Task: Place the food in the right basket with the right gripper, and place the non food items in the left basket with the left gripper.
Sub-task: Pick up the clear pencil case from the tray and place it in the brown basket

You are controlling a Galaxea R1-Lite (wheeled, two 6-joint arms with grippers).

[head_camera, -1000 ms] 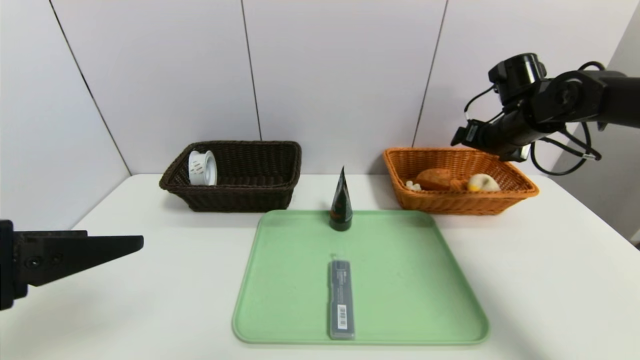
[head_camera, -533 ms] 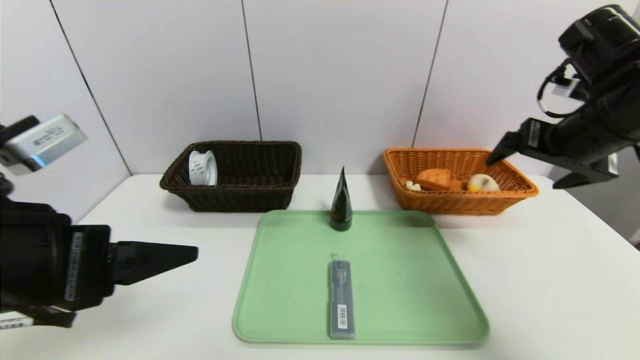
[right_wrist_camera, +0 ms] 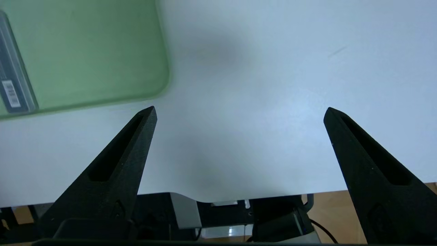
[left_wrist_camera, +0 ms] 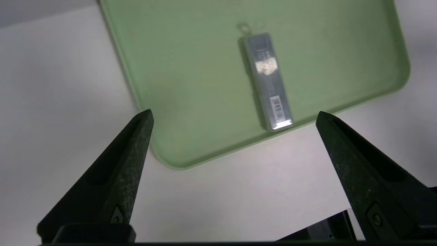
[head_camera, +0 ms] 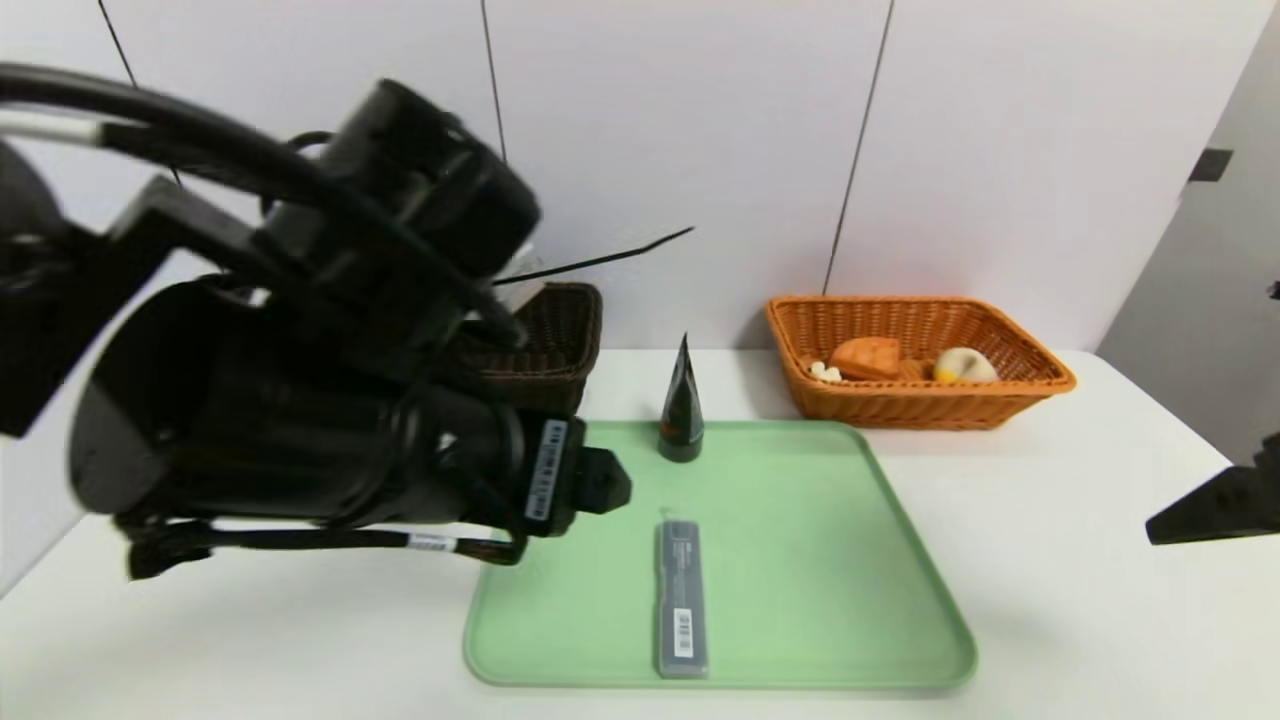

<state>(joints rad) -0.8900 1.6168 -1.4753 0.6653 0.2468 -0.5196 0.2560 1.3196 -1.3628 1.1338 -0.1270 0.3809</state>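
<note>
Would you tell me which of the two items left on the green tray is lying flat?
The long grey case with the barcode label lies flat near the tray's front edge; the dark cone-shaped tube stands upright at the back edge.

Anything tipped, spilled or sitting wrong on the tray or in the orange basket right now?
Nothing stands out. The cone-shaped tube stands upright at the green tray's far edge, the grey case lies flat, and the toy foods sit inside the orange basket.

The head camera looks forward and down across the table (head_camera: 1100, 600), while both wrist cameras look down from nearby, all 3 sharing the green tray (head_camera: 800, 560) and grey case (left_wrist_camera: 269, 82).
</note>
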